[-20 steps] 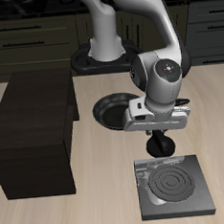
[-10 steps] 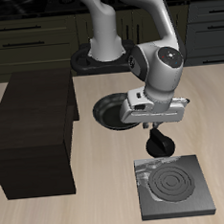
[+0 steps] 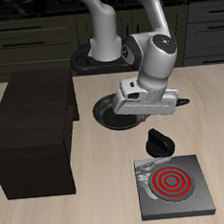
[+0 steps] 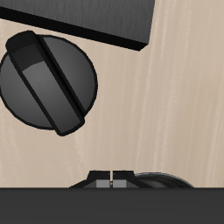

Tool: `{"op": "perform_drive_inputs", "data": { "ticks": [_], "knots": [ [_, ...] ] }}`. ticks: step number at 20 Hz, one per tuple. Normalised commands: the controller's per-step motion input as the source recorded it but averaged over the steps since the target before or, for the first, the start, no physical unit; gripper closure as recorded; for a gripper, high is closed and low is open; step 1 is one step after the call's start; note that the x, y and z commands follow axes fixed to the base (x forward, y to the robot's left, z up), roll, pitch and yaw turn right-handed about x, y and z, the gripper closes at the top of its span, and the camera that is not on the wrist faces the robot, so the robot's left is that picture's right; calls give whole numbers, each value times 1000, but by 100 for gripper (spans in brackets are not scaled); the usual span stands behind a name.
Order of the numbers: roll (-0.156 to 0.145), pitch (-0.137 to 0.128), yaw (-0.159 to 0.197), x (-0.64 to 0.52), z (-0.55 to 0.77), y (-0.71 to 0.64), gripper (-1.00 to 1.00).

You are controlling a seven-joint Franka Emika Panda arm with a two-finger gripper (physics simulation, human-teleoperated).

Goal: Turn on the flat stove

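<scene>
The flat stove [image 3: 176, 187] is a dark-grey slab near the table's front edge, and its ring burner [image 3: 173, 183] glows red. Its black knob [image 3: 160, 141], round with a raised bar, stands at the slab's back edge. The wrist view shows the knob [image 4: 50, 80] from above beside a corner of the slab [image 4: 87, 19]. My gripper [image 3: 151, 113] hangs above and behind the knob, clear of it. Its fingertips [image 4: 112, 178] look pressed together and hold nothing.
A round black frying pan [image 3: 106, 111] lies behind the gripper, partly hidden by the hand. A large dark box-like cabinet [image 3: 34, 135] stands on the table beside it. The robot's base [image 3: 104, 52] is at the table's back.
The burner has gone from dark to glowing red. My gripper has lifted off the knob and drawn back towards the pan, and the knob now stands uncovered.
</scene>
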Motion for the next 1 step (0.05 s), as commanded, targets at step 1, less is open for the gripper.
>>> {"op": "perform_drive_inputs", "data": {
  "ticks": [1],
  "knots": [
    [-12, -17, 14, -68, 100, -50, 100]
  ]
}}
